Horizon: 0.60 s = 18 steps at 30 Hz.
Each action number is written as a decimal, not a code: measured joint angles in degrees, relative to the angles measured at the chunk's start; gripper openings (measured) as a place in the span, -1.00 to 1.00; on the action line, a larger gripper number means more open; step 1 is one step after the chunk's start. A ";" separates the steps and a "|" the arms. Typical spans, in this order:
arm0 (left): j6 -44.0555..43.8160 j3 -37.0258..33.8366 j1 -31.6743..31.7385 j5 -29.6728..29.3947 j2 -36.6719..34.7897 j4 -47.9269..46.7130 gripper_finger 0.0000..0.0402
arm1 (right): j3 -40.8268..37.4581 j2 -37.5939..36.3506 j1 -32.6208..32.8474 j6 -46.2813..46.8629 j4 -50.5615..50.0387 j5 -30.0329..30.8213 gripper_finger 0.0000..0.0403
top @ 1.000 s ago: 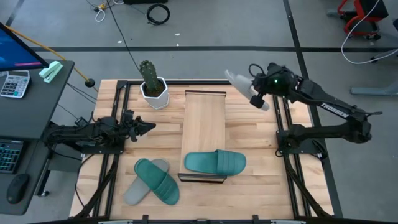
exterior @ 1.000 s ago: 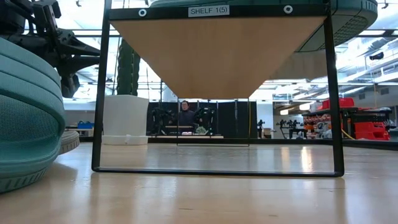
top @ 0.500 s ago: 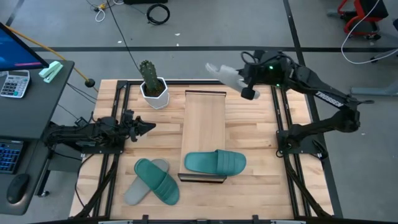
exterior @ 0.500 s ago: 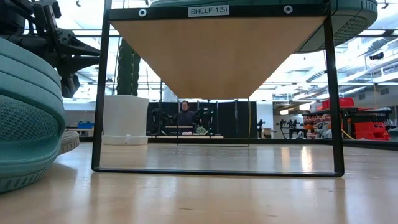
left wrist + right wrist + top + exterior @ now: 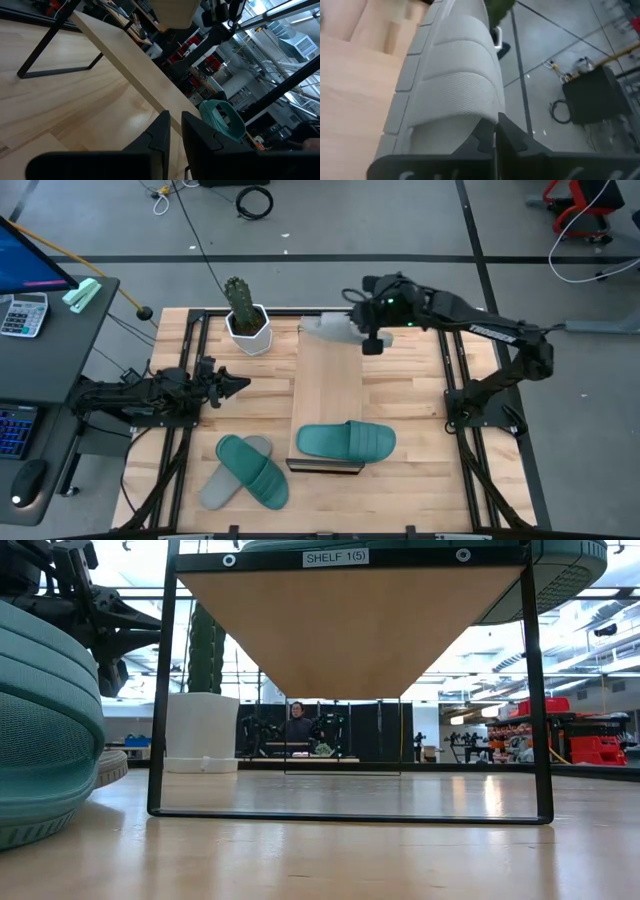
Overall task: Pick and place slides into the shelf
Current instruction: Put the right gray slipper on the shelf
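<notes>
My right gripper (image 5: 362, 332) is shut on a light grey slide (image 5: 322, 328), which it carries in the air over the far end of the shelf (image 5: 330, 380). The slide fills the left middle of the right wrist view (image 5: 450, 95). One teal slide (image 5: 345, 442) lies flat on the shelf's near end. A second teal slide (image 5: 252, 470) lies across the other grey slide (image 5: 213, 488) on the table near the left front. My left gripper (image 5: 240, 385) waits, slightly open, at the table's left side, pointing toward the shelf. My right gripper pinches the grey slide between its two fingers at the edge beside the ribbed strap (image 5: 470, 117). The fingers come slanting down from the table's right. The slide is lifted clear and sticks out from the fingers toward the table's left, above the shelf's far end.
A cactus in a white pot (image 5: 245, 320) stands at the far left of the table, close to the shelf's far end. Dark rails (image 5: 185, 380) run along both table sides. In the low view the shelf's frame (image 5: 350, 690) stands on thin dark legs.
My right gripper has carried the grey slide toward the table's left, from near the table's far edge, right of the shelf, to above the shelf's far end. It stayed shut on the slide, which has swung round with it. The left arm and the other slides have kept still.
</notes>
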 joint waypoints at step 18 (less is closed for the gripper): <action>-0.24 0.00 -0.01 0.02 0.00 0.00 -0.74 | 0.02 5.47 4.02 -13.05 2.30 5.84 -0.99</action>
